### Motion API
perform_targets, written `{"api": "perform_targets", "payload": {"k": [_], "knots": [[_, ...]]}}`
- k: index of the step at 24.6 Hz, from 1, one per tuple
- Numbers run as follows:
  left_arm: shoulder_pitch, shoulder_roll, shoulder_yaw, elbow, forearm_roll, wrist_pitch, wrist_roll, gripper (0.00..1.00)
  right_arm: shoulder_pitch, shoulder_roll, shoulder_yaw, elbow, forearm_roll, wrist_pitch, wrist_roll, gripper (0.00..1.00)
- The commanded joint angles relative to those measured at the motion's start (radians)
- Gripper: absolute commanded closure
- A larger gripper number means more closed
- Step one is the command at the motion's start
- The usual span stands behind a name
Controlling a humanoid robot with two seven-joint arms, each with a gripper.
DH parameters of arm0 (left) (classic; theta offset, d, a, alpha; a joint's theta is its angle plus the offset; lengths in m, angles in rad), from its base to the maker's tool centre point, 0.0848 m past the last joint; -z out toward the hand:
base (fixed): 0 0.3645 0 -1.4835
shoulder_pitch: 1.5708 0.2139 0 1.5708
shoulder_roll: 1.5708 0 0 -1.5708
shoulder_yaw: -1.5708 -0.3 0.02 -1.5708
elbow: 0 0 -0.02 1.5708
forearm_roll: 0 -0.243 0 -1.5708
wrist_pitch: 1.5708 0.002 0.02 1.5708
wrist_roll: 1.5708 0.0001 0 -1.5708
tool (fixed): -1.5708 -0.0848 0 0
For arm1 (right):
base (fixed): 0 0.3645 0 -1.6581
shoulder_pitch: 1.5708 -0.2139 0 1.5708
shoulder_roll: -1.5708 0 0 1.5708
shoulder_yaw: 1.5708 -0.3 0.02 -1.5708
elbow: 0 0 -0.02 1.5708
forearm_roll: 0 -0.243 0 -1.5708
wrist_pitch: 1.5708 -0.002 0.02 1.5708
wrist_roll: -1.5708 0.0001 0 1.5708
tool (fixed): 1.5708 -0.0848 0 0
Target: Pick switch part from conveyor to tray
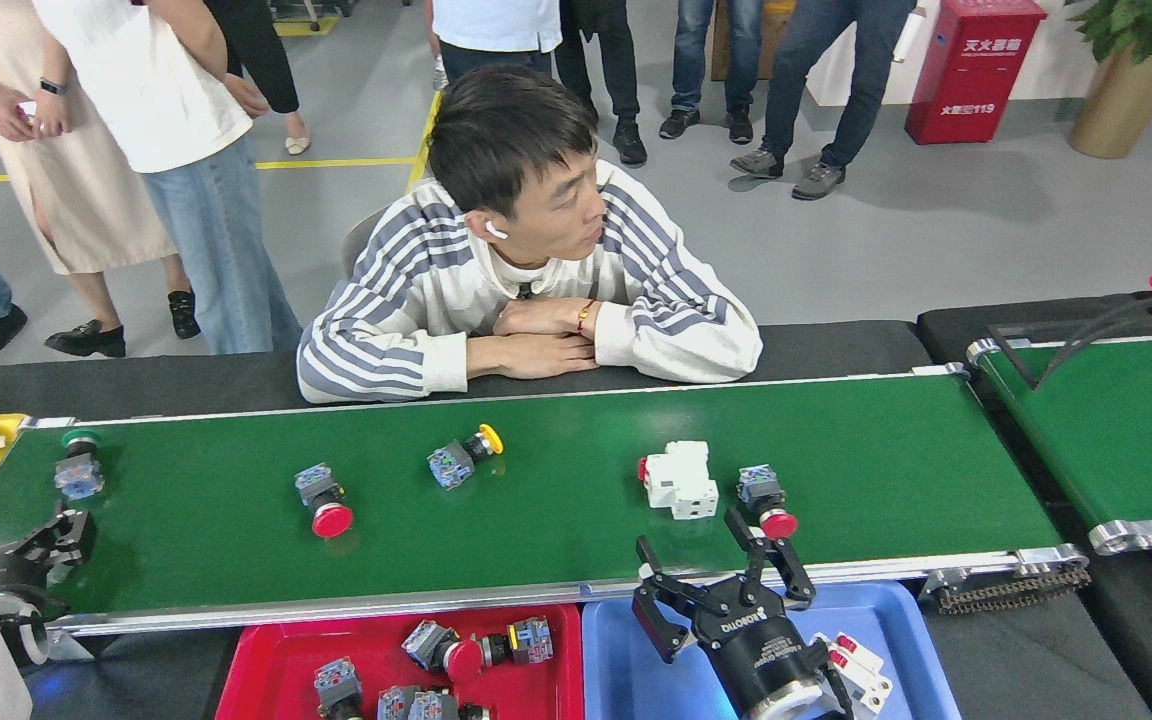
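Green conveyor (536, 540); grey floor (936, 230) beyond.

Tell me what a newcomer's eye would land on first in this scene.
First, the person in the striped sweater leaning folded arms on the far edge of the long green conveyor. Next, the switch parts scattered along the belt, above all the red-capped switch left of centre and a yellow-capped one beyond it. Near the front edge, the right claw stands open over the blue tray.

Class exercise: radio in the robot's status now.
Right gripper open, empty, near red-capped switch. Left gripper open near green-capped switch. White breaker beside target.
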Motion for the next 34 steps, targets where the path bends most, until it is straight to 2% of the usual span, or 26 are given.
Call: {"api": "perform_targets", "payload": {"k": [1,5,7,12,19,22,25,27,29,34], "knots": [[-0.021,0.015,0.004,-0.006,0.014,-0.005,0.013,0.01,0.008,-0.008,-0.003,-0.034,-0.001,0.069,-0.006,0.0],[-0.021,0.018,0.004,0.007,0.017,-0.01,0.013,0.01,0.039,-0.043,-0.006,-0.066,-0.003,0.071,-0.002,0.0],[-0.021,0.041,0.007,0.041,0.018,-0.008,0.013,0.02,0.041,-0.055,-0.006,-0.06,-0.003,0.063,0.0,0.0],[-0.021,0.103,0.007,0.112,0.087,0.002,0.014,0.08,-0.041,-0.043,0.034,-0.015,-0.001,0.033,0.035,0.0],[-0.018,0.098,-0.001,0.095,0.093,-0.01,0.013,0.08,-0.042,-0.051,0.052,-0.005,-0.001,0.028,0.036,0.0],[0.003,0.09,-0.001,0.036,0.095,-0.074,0.013,0.09,-0.039,-0.051,0.049,-0.005,-0.001,0.033,0.036,0.0],[0.051,0.064,0.005,-0.102,0.1,-0.139,0.001,0.09,-0.021,-0.049,0.044,-0.006,-0.001,0.036,0.036,0.0],[0.132,0.052,0.007,-0.269,0.103,-0.194,-0.016,0.08,-0.008,-0.051,0.041,-0.006,-0.001,0.037,0.035,0.0],[0.245,0.029,0.008,-0.485,0.146,-0.249,-0.09,0.08,-0.007,-0.051,0.04,-0.006,-0.001,0.037,0.033,0.0],[0.497,-0.005,0.005,-0.921,0.238,-0.255,-0.211,0.07,-0.015,-0.051,0.041,-0.006,-0.001,0.034,0.033,0.0]]}}
